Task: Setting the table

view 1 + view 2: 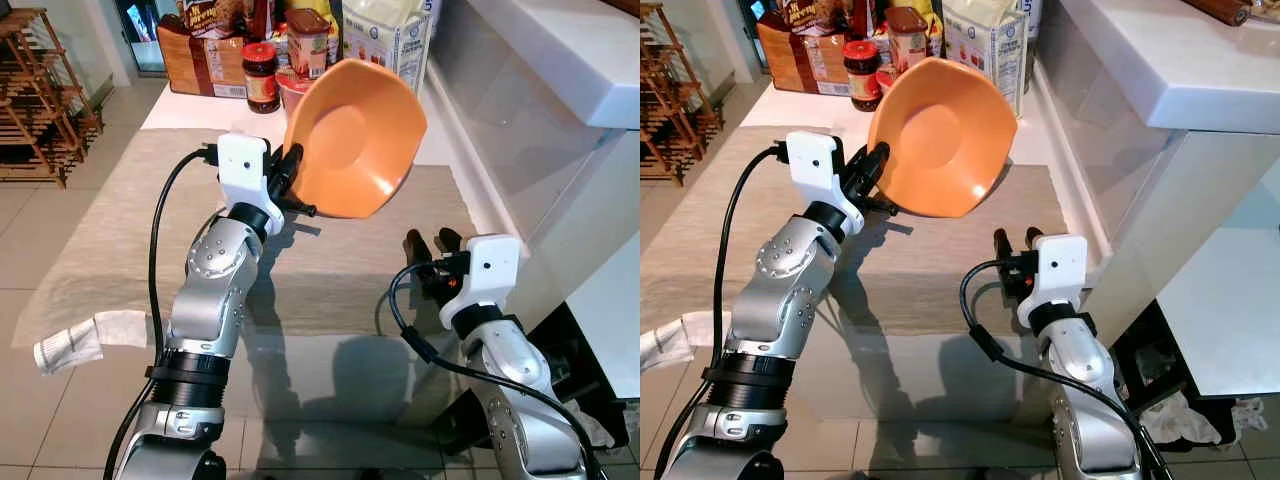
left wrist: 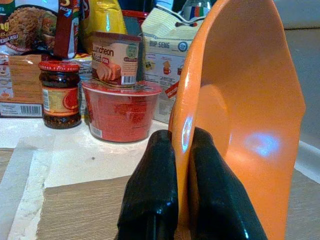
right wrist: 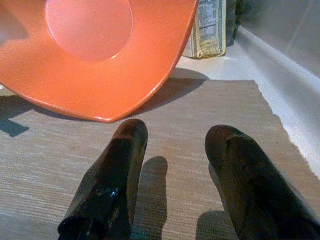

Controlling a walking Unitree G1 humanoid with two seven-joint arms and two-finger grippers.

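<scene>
My left gripper (image 1: 295, 185) is shut on the rim of an orange bowl (image 1: 355, 140), held tilted on its side in the air above a beige woven placemat (image 1: 330, 275). In the left wrist view the two black fingers (image 2: 152, 195) pinch the bowl's edge (image 2: 240, 115) between them. My right gripper (image 1: 432, 243) stands open and low over the near right part of the mat, holding nothing. The right wrist view shows its fingers (image 3: 112, 170) spread apart, with the bowl (image 3: 100, 55) hanging just ahead and above.
Groceries crowd the table's far end: a dark jar with a red lid (image 1: 261, 77), a red noodle cup (image 2: 120, 112), a luncheon meat can (image 1: 307, 43) and a white bag (image 1: 385, 35). A white counter (image 1: 560, 60) runs along the right. A rolled cloth (image 1: 80, 340) lies at the left.
</scene>
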